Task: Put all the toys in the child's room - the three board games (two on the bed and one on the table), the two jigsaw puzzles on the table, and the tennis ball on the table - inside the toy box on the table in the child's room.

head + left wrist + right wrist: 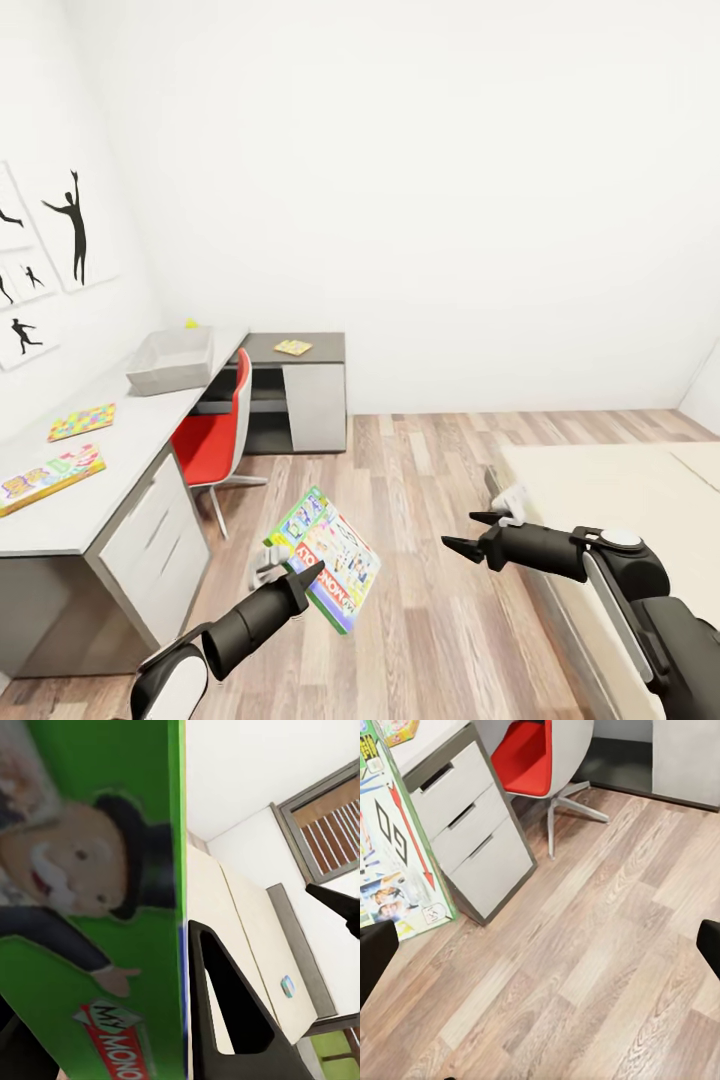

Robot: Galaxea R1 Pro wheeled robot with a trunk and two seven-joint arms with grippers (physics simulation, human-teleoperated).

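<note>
My left gripper (296,573) is shut on a white-green board game (326,556), held tilted above the floor; its green printed face (90,907) sits against one finger (232,1016). My right gripper (480,532) is open and holds nothing, over the floor beside the bed (630,490). On the table (130,440) stand the grey toy box (172,361), the tennis ball (190,323) behind it, a jigsaw puzzle (82,421), a second jigsaw puzzle (293,347) on the dark section, and another board game (45,478). The held board game (394,862) also shows in the right wrist view.
A red swivel chair (215,435) stands at the table, beside the white drawers (472,832). Wood-plank floor (430,470) lies open between table and bed. Black athlete pictures (75,235) hang on the left wall.
</note>
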